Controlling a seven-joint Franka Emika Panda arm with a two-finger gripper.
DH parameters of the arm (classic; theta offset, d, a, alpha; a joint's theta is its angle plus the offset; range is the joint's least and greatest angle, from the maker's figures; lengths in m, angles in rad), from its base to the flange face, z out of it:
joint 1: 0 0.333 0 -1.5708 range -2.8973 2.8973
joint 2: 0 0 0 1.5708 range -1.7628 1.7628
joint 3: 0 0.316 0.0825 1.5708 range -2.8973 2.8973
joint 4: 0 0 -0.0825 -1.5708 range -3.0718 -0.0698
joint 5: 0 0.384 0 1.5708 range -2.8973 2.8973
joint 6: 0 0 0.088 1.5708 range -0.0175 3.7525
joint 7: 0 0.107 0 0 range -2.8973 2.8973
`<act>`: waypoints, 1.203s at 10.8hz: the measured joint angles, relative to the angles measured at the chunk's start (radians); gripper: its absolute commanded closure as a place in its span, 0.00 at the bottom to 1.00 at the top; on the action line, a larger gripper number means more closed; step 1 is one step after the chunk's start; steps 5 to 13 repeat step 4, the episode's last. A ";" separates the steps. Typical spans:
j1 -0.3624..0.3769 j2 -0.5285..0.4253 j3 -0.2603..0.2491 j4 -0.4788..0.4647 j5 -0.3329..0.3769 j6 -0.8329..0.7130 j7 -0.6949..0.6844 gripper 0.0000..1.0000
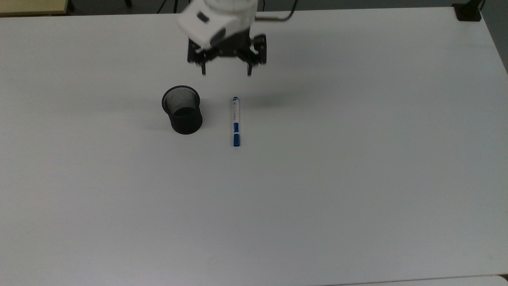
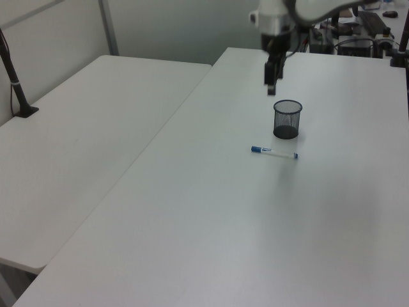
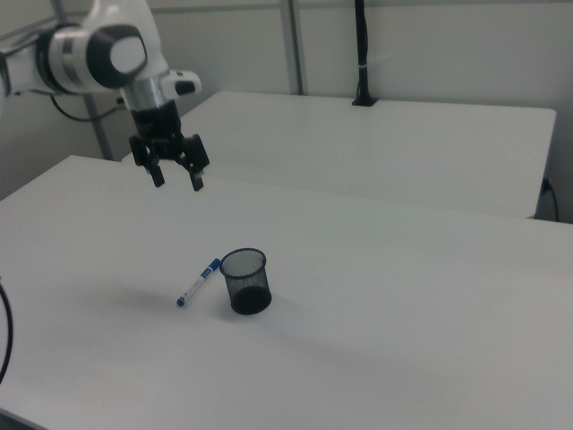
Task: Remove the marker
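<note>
Marker: the marker lies flat on the bare white worktop, a little left of centre in the upper half of the top view, free of the arm.
Claw: the claw hangs in the air near the top edge of the top view, its two dark fingers spread wide apart with nothing between them.
Marker against claw: in the top view the marker sits below the claw and a touch to the right of its midpoint, well apart from it; in the right view the claw is in the upper left and the marker lower down, nearer the middle.
Long axis: runs almost straight up and down in the top view, and nearly level across the left view.
Ends: the blue cap points to the bottom of the top view, the small blue tip to the top, toward the claw; in the left view the marker has its cap at the left end.
Cup: a black mesh cup stands upright just left of the marker in the top view, near it but not touching, and looks empty, though the mesh makes the bottom hard to read.
Cup in other views: it sits above the marker in the left view and it sits just right of the marker in the right view.
In the way: only open worktop lies between claw and marker.
Behind: a second white worktop fills the upper right of the right view.
</note>
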 measured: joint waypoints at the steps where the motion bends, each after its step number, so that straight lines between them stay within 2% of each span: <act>1: -0.009 -0.044 -0.003 0.000 0.000 -0.043 0.000 0.00; 4: -0.049 -0.124 -0.006 -0.003 -0.001 -0.128 0.001 0.00; 13: -0.049 -0.124 -0.006 -0.003 -0.001 -0.128 0.001 0.00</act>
